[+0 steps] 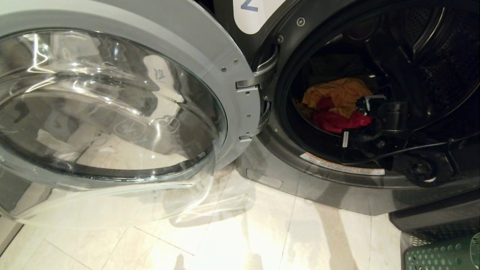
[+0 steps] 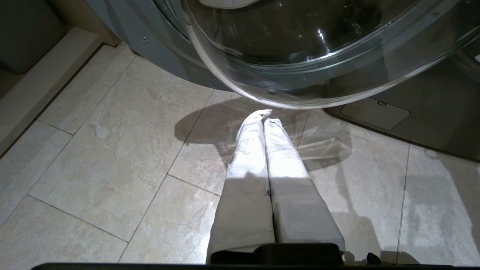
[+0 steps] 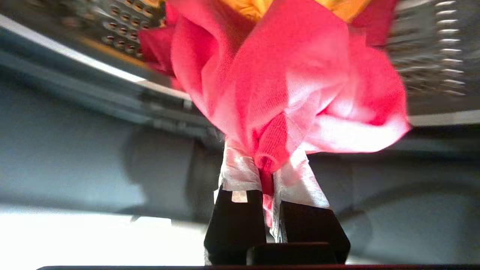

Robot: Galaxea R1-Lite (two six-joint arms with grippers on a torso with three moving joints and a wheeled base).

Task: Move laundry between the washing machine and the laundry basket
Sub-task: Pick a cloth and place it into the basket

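Note:
The dark grey washing machine with a white label showing a 2 stands with its round glass door swung wide to the left. In the drum lie an orange garment and a red garment. My right gripper reaches into the drum and is shut on a fold of the red garment, which bunches between its white-wrapped fingers. The orange garment shows behind it. A corner of the green perforated laundry basket shows at the bottom right. My left gripper is shut and empty, above the floor under the door.
The open door bulges out over the pale tiled floor left of the drum opening. A dark ledge lies between the machine's base and the basket. A low grey step borders the floor on the left arm's side.

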